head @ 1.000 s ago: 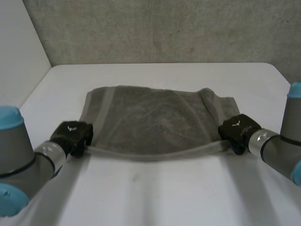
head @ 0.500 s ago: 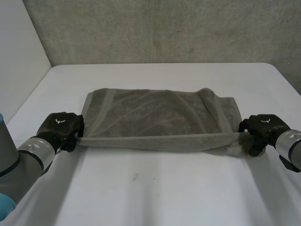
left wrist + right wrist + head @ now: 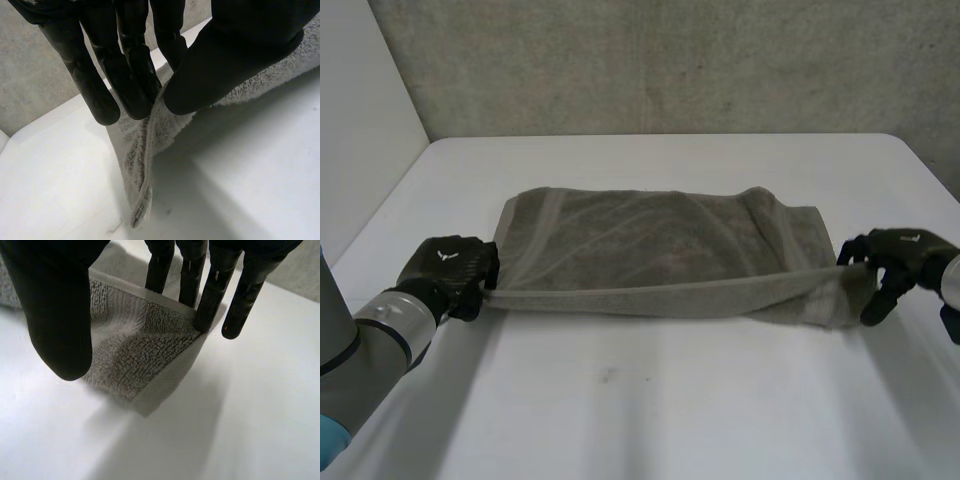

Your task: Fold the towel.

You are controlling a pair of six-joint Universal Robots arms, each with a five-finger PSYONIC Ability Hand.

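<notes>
A grey towel (image 3: 650,250) lies on the white table, its near edge lifted between my two hands. My left hand (image 3: 445,268) is at the near left corner. In the left wrist view, the thumb and fingers of this hand (image 3: 225,60) pinch the towel's hem (image 3: 145,145), and the corner tip hangs below them. My right hand (image 3: 895,255) is at the near right corner. In its wrist view the right hand (image 3: 55,315) has its thumb spread away from its straight fingers (image 3: 212,295). The towel corner (image 3: 140,355) hangs between them, leaning on the fingers.
The white table (image 3: 670,400) has bare surface in front of the towel and behind it. A grey wall rises at the table's far edge, and a white wall stands at its left.
The right hand has moved outward. The right hand's fingers have spread apart from the thumb around the corner. The left hand keeps its pinch.
</notes>
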